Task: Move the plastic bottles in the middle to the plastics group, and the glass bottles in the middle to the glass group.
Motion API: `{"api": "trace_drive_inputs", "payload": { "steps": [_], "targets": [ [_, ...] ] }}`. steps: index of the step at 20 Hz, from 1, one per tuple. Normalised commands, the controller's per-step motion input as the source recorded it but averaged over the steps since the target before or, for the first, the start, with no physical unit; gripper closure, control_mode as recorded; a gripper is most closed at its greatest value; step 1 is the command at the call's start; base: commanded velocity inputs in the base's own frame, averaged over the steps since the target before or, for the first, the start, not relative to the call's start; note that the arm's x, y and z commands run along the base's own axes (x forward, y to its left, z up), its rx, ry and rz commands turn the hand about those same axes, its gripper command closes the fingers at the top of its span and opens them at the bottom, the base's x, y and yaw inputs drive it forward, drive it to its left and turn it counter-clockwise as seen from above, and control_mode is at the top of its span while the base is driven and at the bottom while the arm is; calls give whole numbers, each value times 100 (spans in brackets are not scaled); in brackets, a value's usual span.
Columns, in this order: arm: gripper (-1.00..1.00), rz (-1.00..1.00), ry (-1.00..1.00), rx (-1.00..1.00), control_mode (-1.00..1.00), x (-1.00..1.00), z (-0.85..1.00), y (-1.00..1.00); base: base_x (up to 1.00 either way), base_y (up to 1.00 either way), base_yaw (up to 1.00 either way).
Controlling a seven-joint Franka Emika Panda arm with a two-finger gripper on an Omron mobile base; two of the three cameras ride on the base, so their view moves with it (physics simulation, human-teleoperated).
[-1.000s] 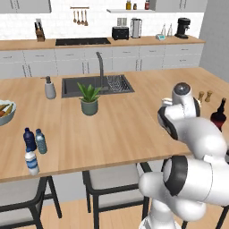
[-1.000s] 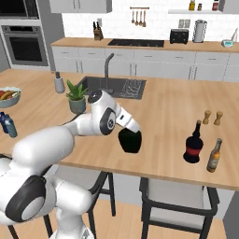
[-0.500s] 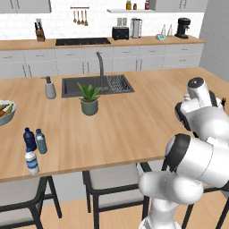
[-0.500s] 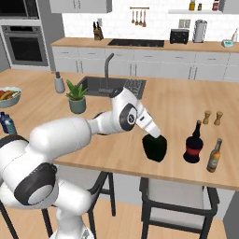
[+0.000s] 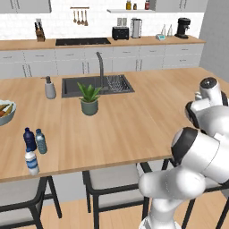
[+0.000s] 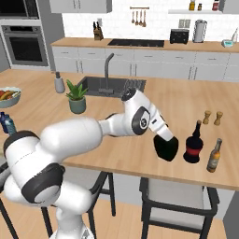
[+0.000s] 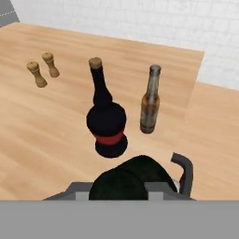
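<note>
The squat all-black glass bottle (image 6: 167,149) is held at its top by my gripper (image 6: 163,136), which is shut on it. It hangs low over the counter, just left of the red-labelled long-necked bottle (image 6: 193,146). In the hand view the black bottle (image 7: 133,181) sits at the bottom between my fingers (image 7: 185,171), with the red-labelled bottle (image 7: 107,122) right ahead. Far left on the counter stand the dark navy bottle (image 5: 29,138), the pale blue-grey plastic bottle (image 5: 41,141) beside it, and the clear-white blue-banded bottle (image 5: 31,162) nearer the edge.
A brown glass bottle (image 6: 214,156) stands right of the red-labelled one, near the counter's front edge. Two wooden shakers (image 6: 212,117) stand behind them. A potted plant (image 5: 89,99), a sink (image 5: 96,85), a soap dispenser (image 5: 49,88) and a fruit bowl (image 5: 5,112) lie further left.
The arm has swung to the right with the black bottle in its grip, from mid-counter to a spot just left of the red-labelled bottle.
</note>
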Motion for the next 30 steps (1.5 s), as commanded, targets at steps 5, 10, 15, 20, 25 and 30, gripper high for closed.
{"api": "trace_drive_inputs", "payload": {
  "steps": [5, 10, 15, 20, 25, 30],
  "targets": [
    [100, 0, 0, 3, -100, -23, 0, -2, 0, 0, 0],
    [100, 0, 0, 1, -100, 2, 0, -17, 0, 0, 0],
    [100, 0, 0, 3, -100, 1, -4, -29, 0, 0, 0],
    [100, 0, 0, 0, -100, 14, -9, -7, 0, 0, 0],
    [100, 0, 0, 0, -100, 27, -10, 0, 0, 0, 0],
    [100, 0, 0, 0, -100, 17, 0, 0, 0, 0, 0]
  ]
}}
